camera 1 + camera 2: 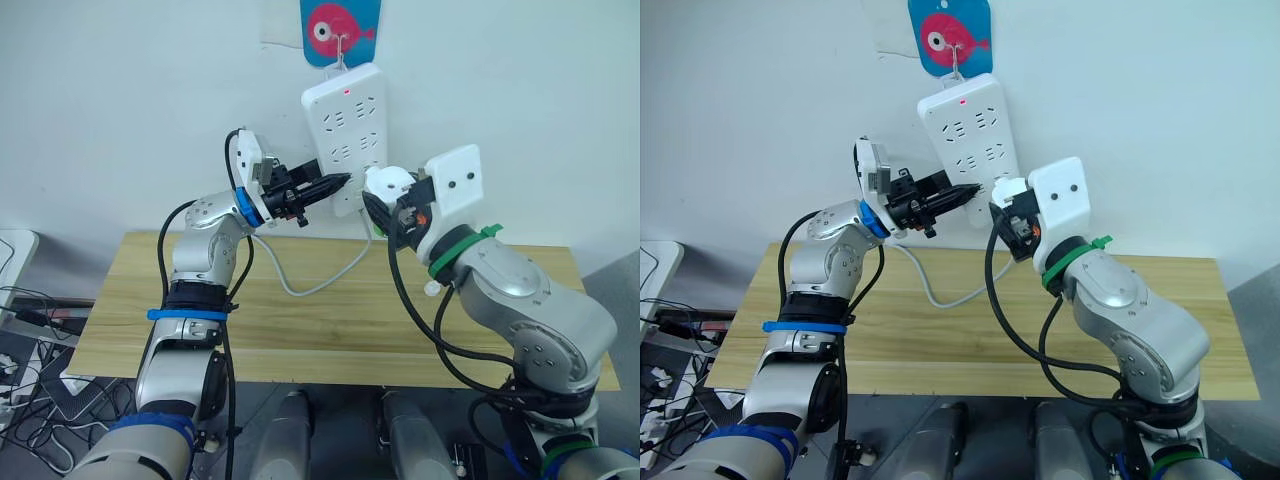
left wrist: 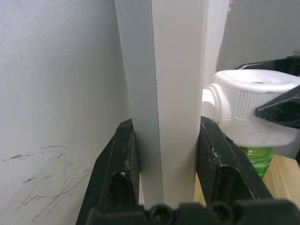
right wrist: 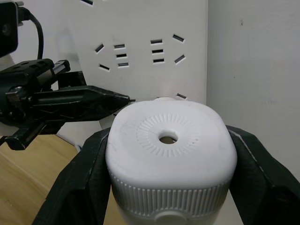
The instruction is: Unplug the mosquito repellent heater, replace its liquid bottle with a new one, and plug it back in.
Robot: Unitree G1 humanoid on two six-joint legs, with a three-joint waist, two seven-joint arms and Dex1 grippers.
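Near the centre of the frame, the mosquito repellent heater [image 1: 389, 183] sits between the two black fingers of the right gripper [image 3: 169, 164], which are clamped on its sides, its round vent facing the wrist camera. It is held right up against the lower edge of the white power strip [image 1: 346, 130] hanging on the wall. A green liquid bottle [image 2: 255, 157] shows beneath the heater in the left wrist view. The left gripper [image 1: 335, 183] pinches the strip's lower left edge, one finger in front, one behind. The wooden table [image 1: 300, 320] lies below.
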